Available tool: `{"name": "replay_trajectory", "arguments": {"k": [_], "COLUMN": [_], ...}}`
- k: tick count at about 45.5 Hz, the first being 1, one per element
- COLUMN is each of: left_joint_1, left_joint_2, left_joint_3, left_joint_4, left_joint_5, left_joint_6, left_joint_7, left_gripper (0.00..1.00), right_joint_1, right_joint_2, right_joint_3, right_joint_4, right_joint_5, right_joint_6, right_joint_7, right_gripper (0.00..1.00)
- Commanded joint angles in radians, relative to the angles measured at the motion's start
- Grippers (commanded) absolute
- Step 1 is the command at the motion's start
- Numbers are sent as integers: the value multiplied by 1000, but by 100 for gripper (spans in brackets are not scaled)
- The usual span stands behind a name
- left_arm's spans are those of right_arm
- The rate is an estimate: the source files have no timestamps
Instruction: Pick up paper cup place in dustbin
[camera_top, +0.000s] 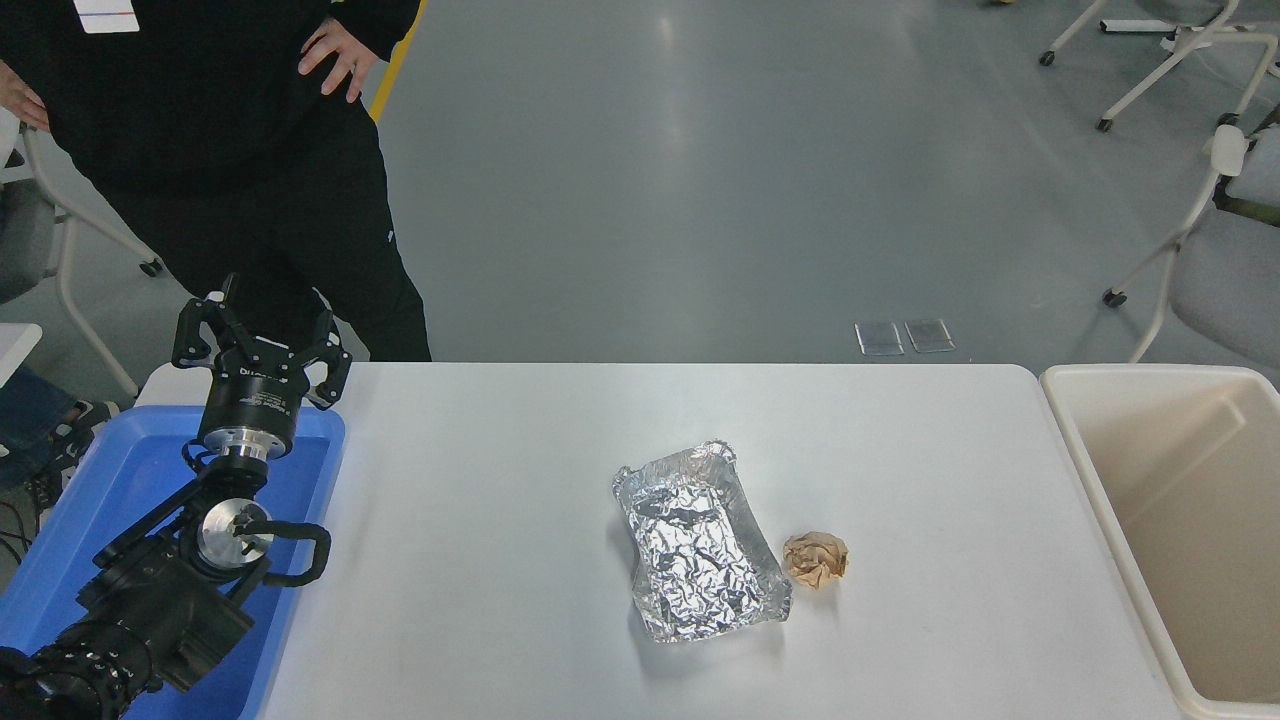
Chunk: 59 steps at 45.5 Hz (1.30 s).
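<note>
The white table holds a foil tray at centre, a paper ball touching it at 3 o'clock. The bin stands at the right edge (no cup visible). The left gripper, jaws open, hangs over the blue tray.

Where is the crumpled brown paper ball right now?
In the head view the brown paper ball sits on the white table, right of centre, just beside the silver foil tray's right edge, with the dustbin further right.
</note>
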Motion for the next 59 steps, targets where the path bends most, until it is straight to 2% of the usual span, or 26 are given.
{"name": "replay_trajectory", "arguments": {"k": [1,8,16,22,39,53,59], "left_joint_1": [1,-1,-1,1,1,1,1], "left_joint_2": [0,0,0,-1,0,-1,-1], "left_joint_3": [0,1,1,1,1,1,1], "left_joint_4": [0,0,0,0,0,1,0], "left_joint_5": [0,0,0,0,0,0,0], "left_joint_6": [0,0,0,1,1,1,1], "left_joint_7": [0,0,0,0,0,0,0], "left_gripper": [99,99,99,99,99,99,99], "right_joint_1": [357,567,780,894,1268,1392,1406], "right_joint_2": [39,130,249,321,326,325,370], "right_joint_3": [-340,-443,-510,-513,-501,-513,-509], "right_joint_4": [193,256,319,423,1057,1241,1246], "right_joint_5": [-4,-36,-163,-246,-257,-266,-281], "right_joint_6": [4,70,356,386,406,539,547], "right_joint_7": [0,0,0,0,0,-1,-1], "right_gripper": [100,100,100,100,100,100,100]}}
